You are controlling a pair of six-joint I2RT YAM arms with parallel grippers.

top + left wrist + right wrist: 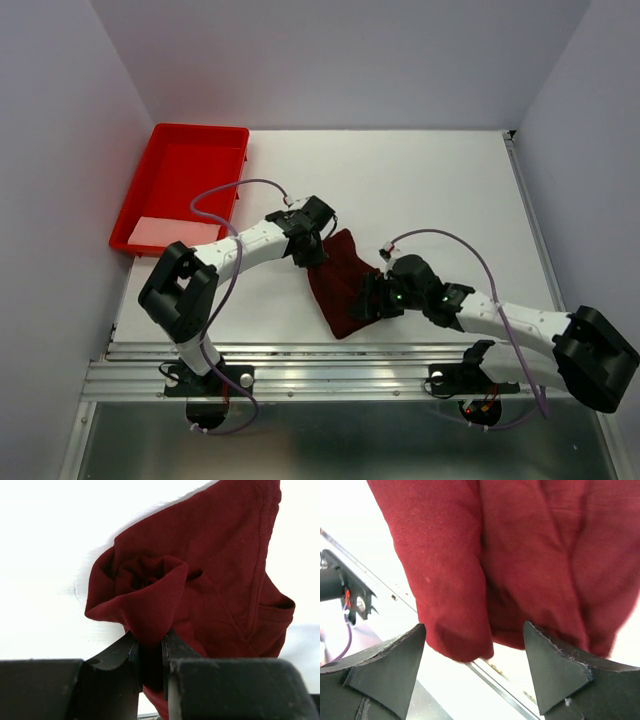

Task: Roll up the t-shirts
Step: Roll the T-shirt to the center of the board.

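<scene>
Top external view: the maroon t-shirt [345,285] lies bunched on the white bench [420,190], close to its front edge and between the two arms, well apart from the red tray [190,175] at the far left corner. The left fingers [312,255] sit at the cloth's far left corner, and the right fingers [365,300] are at its near right side.

From the left wrist, the left fingers [133,652] are pressed nearly together, pinching a thick fold of the t-shirt [200,595]. Just above that fold the fabric curls in on itself in a loose spiral, and a hemmed sleeve shows off to the right.

From the right wrist, the right fingers [390,660] are spread wide with nothing gripped. A rounded, folded edge of the t-shirt [520,565] lies just beyond the gap between them, above the metal rail [490,672] along the bench front.
</scene>
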